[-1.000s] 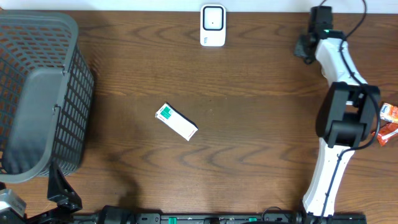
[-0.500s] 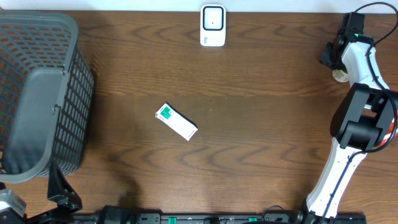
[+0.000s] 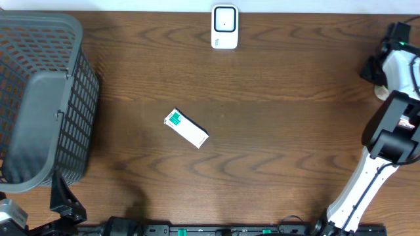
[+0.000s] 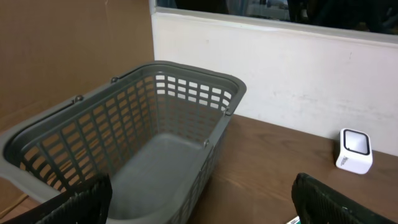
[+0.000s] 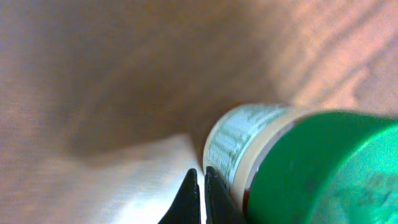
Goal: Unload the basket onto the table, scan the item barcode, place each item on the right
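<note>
Your right end effector (image 5: 200,186) is clenched tight. Its two tips press together and there is nothing between them. Just beside the tips, on their right in the wrist view, stands a bottle (image 5: 245,146) with a green lid (image 5: 317,168). The tips are very close to it, but I cannot tell if they touch it. Shut like that, they cannot pick the bottle up. I think they would have to spread apart first, or they could only give it a push. Far from this end effector, out in the middle of the table (image 3: 282,98), a small white and green box (image 3: 186,128) lies flat and alone. It looks to me like the item to scan. It lies in the open, where an arm can come down on it from above. The scanner (image 3: 224,26) stands farther off at the back edge of the table. I think its window faces the arms so you can show it a barcode. Your left end effector (image 4: 202,186) is released, with its fingers wide apart and nothing between them. Right in front of it is the gray basket (image 4: 186,70), with its top open. My guess is that scanned things go in there.
</note>
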`<state>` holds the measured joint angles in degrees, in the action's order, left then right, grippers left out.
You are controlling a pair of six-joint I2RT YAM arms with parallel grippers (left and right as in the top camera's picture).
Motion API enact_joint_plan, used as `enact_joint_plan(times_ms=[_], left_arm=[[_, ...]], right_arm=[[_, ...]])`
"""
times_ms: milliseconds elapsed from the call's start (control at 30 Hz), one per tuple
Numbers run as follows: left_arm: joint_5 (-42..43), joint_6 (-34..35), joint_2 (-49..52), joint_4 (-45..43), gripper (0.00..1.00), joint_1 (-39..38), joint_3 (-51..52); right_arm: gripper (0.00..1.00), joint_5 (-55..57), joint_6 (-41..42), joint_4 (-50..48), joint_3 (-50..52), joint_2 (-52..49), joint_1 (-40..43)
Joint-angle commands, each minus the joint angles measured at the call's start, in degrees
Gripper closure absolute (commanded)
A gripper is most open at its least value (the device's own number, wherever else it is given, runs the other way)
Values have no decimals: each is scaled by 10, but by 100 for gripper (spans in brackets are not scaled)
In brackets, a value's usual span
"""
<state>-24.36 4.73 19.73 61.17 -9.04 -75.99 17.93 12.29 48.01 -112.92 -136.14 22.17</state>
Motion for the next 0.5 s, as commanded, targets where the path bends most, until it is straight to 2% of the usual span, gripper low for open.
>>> enact_joint_plan(times_ms=[0, 167, 233, 300, 367, 433, 467], left_arm=[[-3, 5, 0, -1, 7, 2, 0], [-3, 5, 0, -1, 8, 2, 0], [-3, 5, 0, -1, 8, 2, 0], [-3, 5, 0, -1, 7, 2, 0], [-3, 5, 0, -1, 7, 2, 0], [-3, 5, 0, -1, 7, 2, 0], [-3, 5, 0, -1, 7, 2, 0]], right_arm=[[99, 21, -8, 24, -3, 0, 16], [99, 26, -8, 39, -3, 6, 23], [93, 13, -9, 44, -7, 17, 16], [73, -11, -13, 46, -11, 34, 4], [43, -50, -27, 47, -15, 57, -15], [22, -82, -27, 52, -16, 81, -36], [5, -108, -27, 60, -16, 95, -51]])
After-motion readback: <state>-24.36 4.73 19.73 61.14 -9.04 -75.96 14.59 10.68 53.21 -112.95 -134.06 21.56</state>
